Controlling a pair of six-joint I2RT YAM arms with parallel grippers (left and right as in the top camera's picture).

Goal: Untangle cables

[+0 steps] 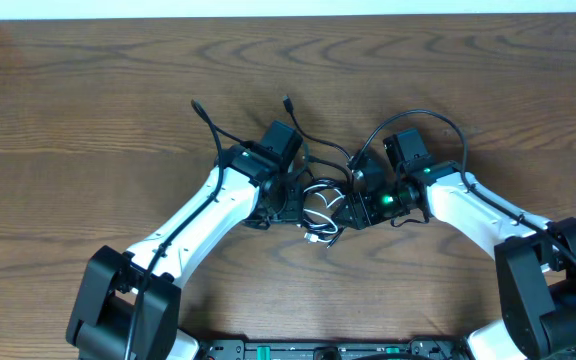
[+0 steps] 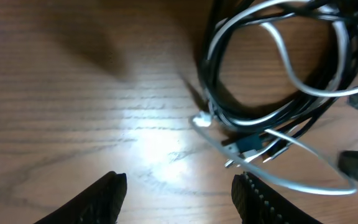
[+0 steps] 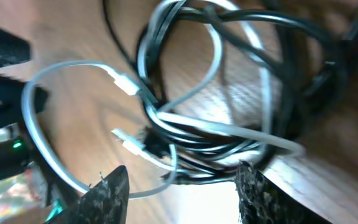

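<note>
The black cable (image 2: 229,111) and the white cable (image 3: 229,129) lie looped through each other in one tangled coil.

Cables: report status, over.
Black cable, white cable coiled together, tangled. Left hand open, short of them. Right hand open at them. No obstruction seen.

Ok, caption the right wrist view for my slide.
Black cable and white cable tangled in one coil on the table, open right end effector at its edge.
</note>
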